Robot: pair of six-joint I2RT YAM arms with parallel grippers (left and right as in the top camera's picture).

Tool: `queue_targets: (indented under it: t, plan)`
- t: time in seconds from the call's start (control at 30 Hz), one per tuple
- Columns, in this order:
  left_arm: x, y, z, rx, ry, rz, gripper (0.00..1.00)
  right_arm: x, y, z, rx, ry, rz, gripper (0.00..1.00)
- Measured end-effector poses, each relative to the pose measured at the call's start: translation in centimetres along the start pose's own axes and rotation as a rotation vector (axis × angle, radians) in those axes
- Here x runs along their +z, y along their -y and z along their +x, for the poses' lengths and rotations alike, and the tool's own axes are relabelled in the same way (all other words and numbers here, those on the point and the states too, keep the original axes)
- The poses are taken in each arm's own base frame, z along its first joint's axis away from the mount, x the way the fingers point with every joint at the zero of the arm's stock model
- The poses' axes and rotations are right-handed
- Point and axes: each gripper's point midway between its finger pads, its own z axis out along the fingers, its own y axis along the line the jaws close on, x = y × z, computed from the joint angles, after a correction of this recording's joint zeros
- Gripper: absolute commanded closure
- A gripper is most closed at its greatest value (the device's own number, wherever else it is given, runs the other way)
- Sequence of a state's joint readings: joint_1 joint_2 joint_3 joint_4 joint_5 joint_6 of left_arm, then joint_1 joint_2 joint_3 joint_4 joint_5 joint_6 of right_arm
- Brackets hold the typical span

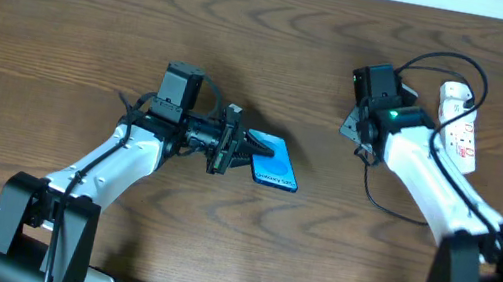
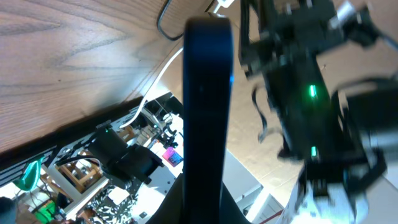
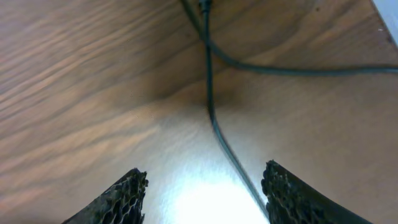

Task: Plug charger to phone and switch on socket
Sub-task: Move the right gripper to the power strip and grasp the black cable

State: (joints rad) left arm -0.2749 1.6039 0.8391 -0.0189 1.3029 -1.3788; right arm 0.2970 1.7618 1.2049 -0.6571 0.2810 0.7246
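Table (image 3: 93, 74): charger (image 3: 214, 124) just beneath right claw (image 3: 204, 177)

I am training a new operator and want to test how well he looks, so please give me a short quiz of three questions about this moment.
1. True or false: the phone lies free on the table, and no gripper touches it.
2. What runs on the wood between the open fingers of the right gripper? A) the charger B) a white cord C) a red switch
3. Fill in: the socket lies on the robot's ____ side.

Key:
1. False: the left gripper is shut on it.
2. A
3. right
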Motion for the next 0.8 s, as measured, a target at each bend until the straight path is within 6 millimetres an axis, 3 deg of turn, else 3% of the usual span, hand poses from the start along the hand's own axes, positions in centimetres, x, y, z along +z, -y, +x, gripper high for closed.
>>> queue_targets:
  t: [0.2, 0.3, 0.37, 0.47, 0.67, 0.8]
  plan:
    - [0.0, 0.0, 0.0, 0.000, 0.000, 0.000, 0.93, 4.6, 0.9, 0.4, 0.017, -0.036, 0.059, 0.39]
    - [0.0, 0.0, 0.0, 0.001, 0.000, 0.000, 0.92, 6.4, 0.6, 0.8, 0.016, -0.046, 0.062, 0.42]
    - [0.0, 0.0, 0.0, 0.002, 0.000, 0.000, 0.93, 7.2, 0.2, 0.8, 0.019, -0.046, 0.049, 0.49]
    - [0.0, 0.0, 0.0, 0.007, 0.000, 0.000, 0.93, 7.6, -0.7, 0.5, 0.025, -0.044, 0.021, 0.62]
    - [0.0, 0.0, 0.0, 0.010, 0.000, 0.000, 0.93, 7.6, -1.7, 0.8, -0.021, -0.076, -0.025, 0.78]
    - [0.0, 0.0, 0.0, 0.014, 0.000, 0.000, 0.93, 7.0, -3.4, 2.2, -0.128, -0.144, -0.109, 0.82]
